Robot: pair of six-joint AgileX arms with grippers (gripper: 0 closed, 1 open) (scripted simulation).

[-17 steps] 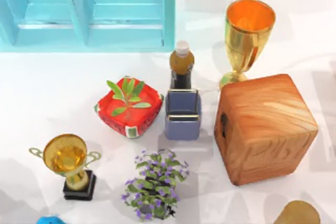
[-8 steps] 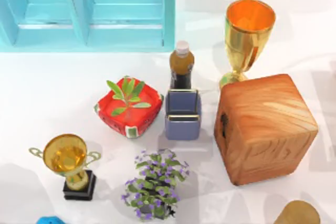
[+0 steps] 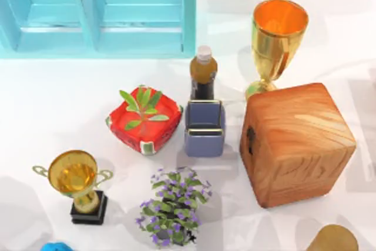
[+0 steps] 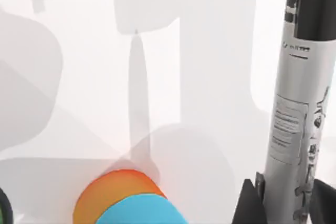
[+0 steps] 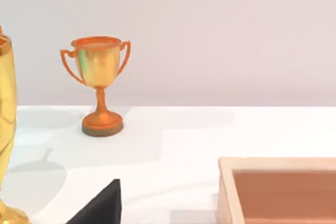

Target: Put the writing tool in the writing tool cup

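Note:
The writing tool is a silver barrel with printed labels and a black end. In the left wrist view it stands between the dark fingers of my left gripper, which is shut on it above the white table. Its thin shadow falls on the tabletop. The writing tool cup is a small square periwinkle-blue cup standing mid-table, right in front of a brown bottle. One dark fingertip of my right gripper shows in the right wrist view.
Close around the cup stand a red planter, a wooden box and a purple flower plant. A tall golden goblet, a turquoise cabinet, a handled trophy and a blue-orange object are also there.
The shadows at the table's lower left have shifted. The objects on the table have not moved.

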